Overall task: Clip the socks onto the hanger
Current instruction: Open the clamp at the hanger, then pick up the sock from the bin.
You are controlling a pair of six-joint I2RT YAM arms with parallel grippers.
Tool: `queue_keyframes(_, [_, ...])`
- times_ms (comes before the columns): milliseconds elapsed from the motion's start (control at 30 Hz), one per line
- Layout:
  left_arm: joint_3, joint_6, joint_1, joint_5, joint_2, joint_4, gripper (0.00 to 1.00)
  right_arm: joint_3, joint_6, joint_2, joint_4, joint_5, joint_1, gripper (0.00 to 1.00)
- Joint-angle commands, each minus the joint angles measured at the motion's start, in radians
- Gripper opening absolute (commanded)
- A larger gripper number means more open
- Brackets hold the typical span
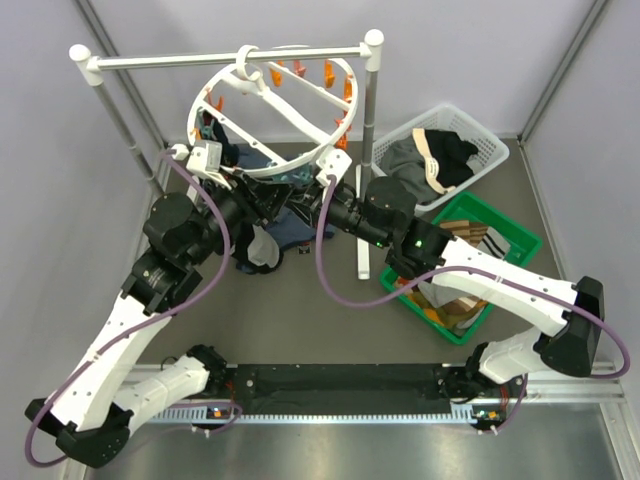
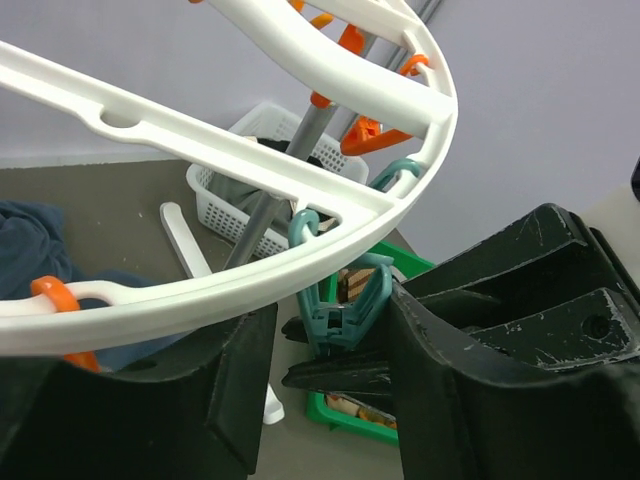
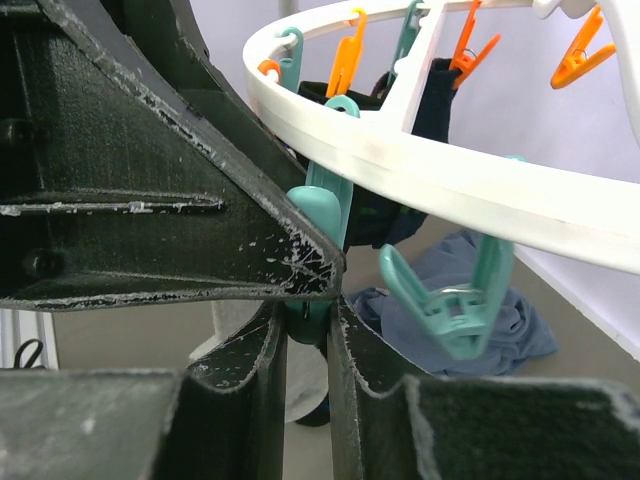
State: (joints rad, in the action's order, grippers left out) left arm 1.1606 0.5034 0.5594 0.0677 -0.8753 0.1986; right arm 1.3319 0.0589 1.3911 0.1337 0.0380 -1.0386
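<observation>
The right gripper was pinched shut on a teal clip under the rim of the hanger, which hung from the rack bar. The left gripper stood partly open astride that clip. Dark socks hung from far clips.

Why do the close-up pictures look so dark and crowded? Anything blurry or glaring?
Top view: even light, sharp. Left wrist: left fingers loom black beside the lens; the white hanger is bright, not washed out. Right wrist: right fingers fill the bottom; teal clip is sharp.
</observation>
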Motion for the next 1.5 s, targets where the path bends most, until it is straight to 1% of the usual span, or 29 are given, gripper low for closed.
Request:
queue_keyframes(0, [-0.004,0.003,-0.010,-0.095,-0.004,-0.169,0.49,0.043,0.007,0.013,-0.014,0.073,-0.021,0.00])
queue_keyframes(33, [-0.010,0.010,-0.010,-0.097,-0.002,-0.180,0.48,0.044,0.009,0.016,-0.016,0.069,-0.021,0.00])
queue_keyframes(67, [-0.021,0.012,-0.010,-0.100,-0.002,-0.191,0.42,0.044,0.010,0.022,-0.017,0.068,-0.021,0.00])
queue_keyframes(133, [-0.030,0.017,-0.010,-0.114,0.002,-0.218,0.36,0.047,0.015,0.028,-0.023,0.063,-0.021,0.00])
queue_keyframes(167, [-0.038,0.020,-0.010,-0.120,0.002,-0.225,0.31,0.049,0.016,0.032,-0.026,0.059,-0.021,0.00])
queue_keyframes(267, [-0.050,0.008,-0.010,-0.124,0.007,-0.238,0.23,0.055,0.016,0.046,-0.039,0.057,-0.021,0.00])
queue_keyframes(300, [-0.055,0.001,-0.010,-0.129,0.009,-0.240,0.17,0.058,0.016,0.049,-0.042,0.054,-0.021,0.00])
queue_keyframes(333, [-0.061,-0.012,-0.010,-0.134,0.012,-0.241,0.14,0.058,0.013,0.048,-0.046,0.053,-0.021,0.02])
queue_keyframes(400, [-0.079,-0.029,-0.010,-0.140,0.016,-0.251,0.06,0.062,0.007,0.046,-0.065,0.040,-0.021,0.10])
queue_keyframes(433, [-0.087,-0.043,-0.010,-0.143,0.018,-0.255,0.05,0.062,0.006,0.042,-0.074,0.034,-0.021,0.15])
queue_keyframes(500, [-0.111,-0.057,-0.010,-0.146,0.021,-0.271,0.03,0.056,-0.011,0.037,-0.106,-0.007,-0.021,0.22])
queue_keyframes(533, [-0.119,-0.072,-0.010,-0.143,0.019,-0.289,0.02,0.052,-0.017,0.031,-0.121,-0.024,-0.021,0.30])
queue_keyframes(567, [-0.136,-0.081,-0.010,-0.141,0.015,-0.298,0.02,0.049,-0.033,0.026,-0.131,-0.068,-0.021,0.35])
queue_keyframes(633, [-0.145,-0.107,-0.010,-0.137,0.006,-0.315,0.00,0.036,-0.051,0.002,-0.221,-0.136,-0.020,0.43])
queue_keyframes(667, [-0.150,-0.115,-0.010,-0.129,-0.005,-0.317,0.00,0.029,-0.082,-0.007,-0.245,-0.159,-0.017,0.45])
queue_keyframes(700, [-0.150,-0.120,-0.010,-0.121,-0.011,-0.318,0.00,0.017,-0.099,-0.020,-0.306,-0.177,-0.011,0.45])
queue_keyframes(767, [-0.150,-0.138,-0.010,-0.092,-0.030,-0.335,0.00,0.000,-0.158,-0.052,-0.371,-0.205,0.024,0.49])
queue_keyframes(800, [-0.147,-0.149,-0.010,-0.083,-0.037,-0.338,0.00,-0.008,-0.181,-0.063,-0.441,-0.207,0.041,0.51])
queue_keyframes(933, [-0.165,-0.163,-0.009,-0.034,-0.047,-0.344,0.00,-0.051,-0.310,-0.142,-0.610,-0.219,0.162,0.59])
queue_keyframes(967, [-0.173,-0.160,-0.010,-0.020,-0.044,-0.349,0.00,-0.071,-0.327,-0.156,-0.643,-0.228,0.185,0.62])
queue_keyframes(1033, [-0.196,-0.161,-0.009,-0.008,-0.033,-0.346,0.00,-0.085,-0.381,-0.184,-0.755,-0.250,0.233,0.64])
queue_keyframes(1067, [-0.202,-0.164,-0.009,0.006,-0.028,-0.343,0.00,-0.097,-0.399,-0.204,-0.788,-0.253,0.309,0.65])
queue_keyframes(1133, [-0.222,-0.178,-0.009,0.012,-0.016,-0.341,0.00,-0.111,-0.441,-0.222,-0.885,-0.257,0.398,0.65])
queue_keyframes(1167, [-0.226,-0.183,-0.009,0.012,-0.011,-0.340,0.00,-0.128,-0.452,-0.240,-0.908,-0.265,0.482,0.66])
queue_keyframes(1267, [-0.246,-0.187,-0.010,0.023,0.007,-0.343,0.00,-0.172,-0.493,-0.260,-0.950,-0.279,0.627,0.66])
queue_keyframes(1300, [-0.252,-0.190,-0.009,0.030,0.009,-0.349,0.00,-0.187,-0.504,-0.268,-0.944,-0.244,0.729,0.66])
queue_keyframes(1367, [-0.253,-0.197,-0.009,0.035,0.012,-0.349,0.00,-0.235,-0.548,-0.267,-0.910,-0.204,0.831,0.66])
queue_keyframes(1400, [-0.253,-0.201,-0.009,0.040,0.012,-0.350,0.00,-0.249,-0.560,-0.262,-0.893,-0.166,0.917,0.66])
queue_keyframes(1467, [-0.256,-0.207,-0.009,0.038,0.016,-0.349,0.00,-0.293,-0.593,-0.259,-0.835,-0.159,0.994,0.64])
